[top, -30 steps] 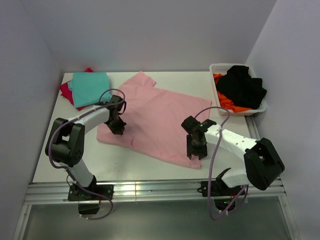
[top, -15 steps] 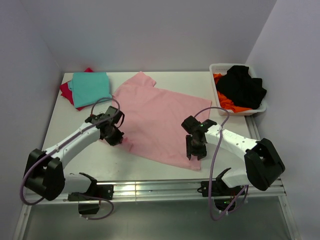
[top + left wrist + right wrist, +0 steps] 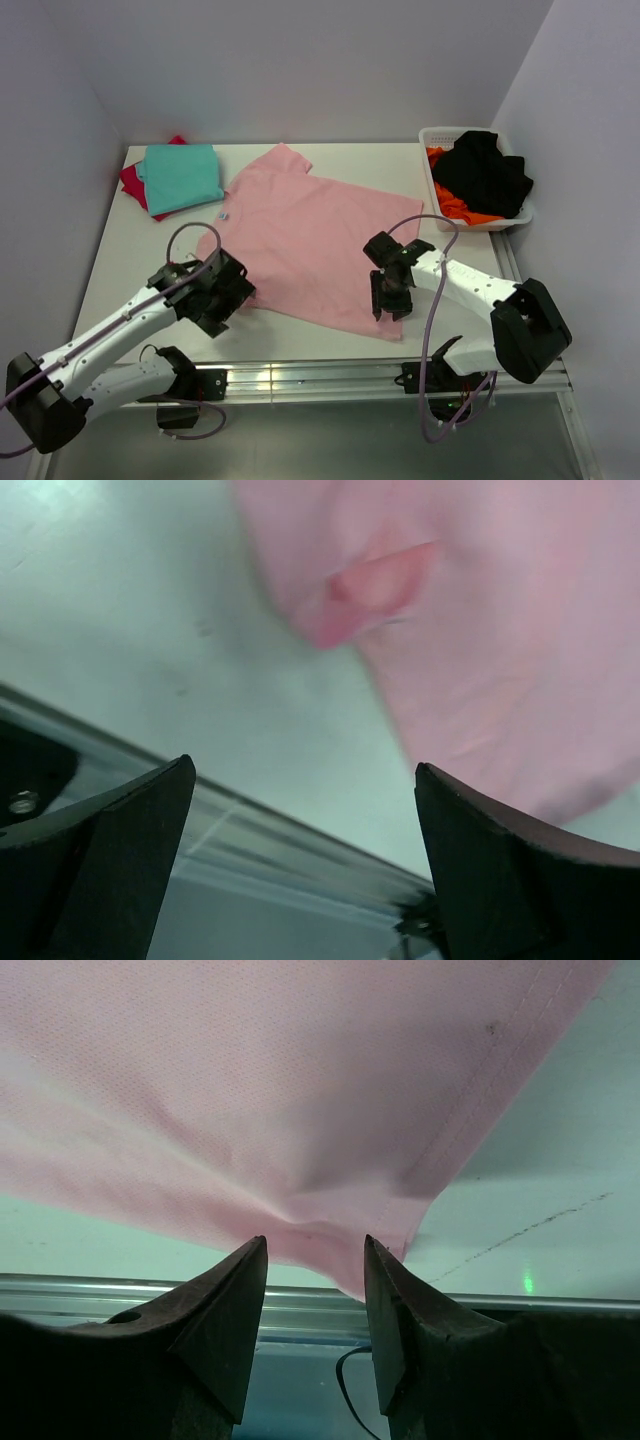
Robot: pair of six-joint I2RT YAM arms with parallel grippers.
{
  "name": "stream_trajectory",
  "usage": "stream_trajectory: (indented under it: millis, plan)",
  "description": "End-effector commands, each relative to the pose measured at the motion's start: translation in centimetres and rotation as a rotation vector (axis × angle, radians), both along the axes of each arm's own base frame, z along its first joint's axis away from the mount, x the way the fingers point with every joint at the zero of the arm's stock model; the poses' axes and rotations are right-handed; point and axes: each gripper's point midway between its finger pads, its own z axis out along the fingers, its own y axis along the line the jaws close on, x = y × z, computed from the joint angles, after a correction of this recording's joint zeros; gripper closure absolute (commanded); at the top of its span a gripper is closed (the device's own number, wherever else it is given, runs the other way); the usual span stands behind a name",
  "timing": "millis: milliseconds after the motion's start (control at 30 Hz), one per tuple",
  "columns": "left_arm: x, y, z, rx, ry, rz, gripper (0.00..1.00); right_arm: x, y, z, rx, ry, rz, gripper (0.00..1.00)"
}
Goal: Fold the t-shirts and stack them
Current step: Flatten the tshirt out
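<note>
- While the pink t-shirt (image 3: 300, 235) lies spread out, the left gripper (image 3: 305, 765) hangs low over the near-left part of the table (image 3: 130, 270), jaws spread wide with nothing between them. Its arm is sharply bent, the elbow far out to the left. The shirt's near-left corner lies just beyond the fingertips and shows a small curled tuck.
- At the near-right hem corner sits the right gripper (image 3: 308, 1245), elbow bent and wrist aimed steeply down. Its jaws stand about half spread with the corner between them, and the cloth puckers toward them. Whether they truly pinch it, I cannot tell.
- Slanting across the middle of the table, the pink shirt looks to be 1 flat layer with no fold made yet. I judge the spreading step about finished and the first fold next.
- That fold calls for the left jaws to drop and close on the near-left corner. The 2 arms should then lift the near edge together and carry it over. The tuck should be smoothed first.
- Far left, the teal t-shirt (image 3: 180, 175) lies folded on the red t-shirt (image 3: 132, 182), a stack of 2 awaiting the pink one.
- Far right, a white basket (image 3: 440, 131) holds black and orange garments.
</note>
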Motion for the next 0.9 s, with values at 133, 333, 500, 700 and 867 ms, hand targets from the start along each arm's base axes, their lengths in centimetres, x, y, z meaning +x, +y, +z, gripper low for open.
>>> stream_trajectory:
  millis: [133, 333, 500, 700, 867]
  plan:
    - [10.8, -1.6, 5.3, 0.140, -0.257, -0.066, 0.27, 0.7, 0.0, 1.0, 0.018, -0.075, -0.003, 0.50]
    - [18.3, -1.3, 2.0, 0.294, -0.167, -0.151, 1.00, 1.1, -0.4, 1.4, 0.003, -0.108, -0.026, 0.51]
    - [20.2, -1.4, -2.0, 0.322, -0.087, -0.231, 1.00, 1.3, -0.8, 1.5, -0.014, -0.117, -0.042, 0.52]
    - [17.8, -0.7, -4.5, 0.306, -0.023, -0.233, 1.00, 1.6, -1.0, 1.6, -0.021, -0.125, -0.059, 0.53]
    - [14.0, 0.6, -6.1, 0.280, 0.031, -0.213, 1.00, 1.6, -1.1, 1.3, -0.022, -0.112, -0.062, 0.53]
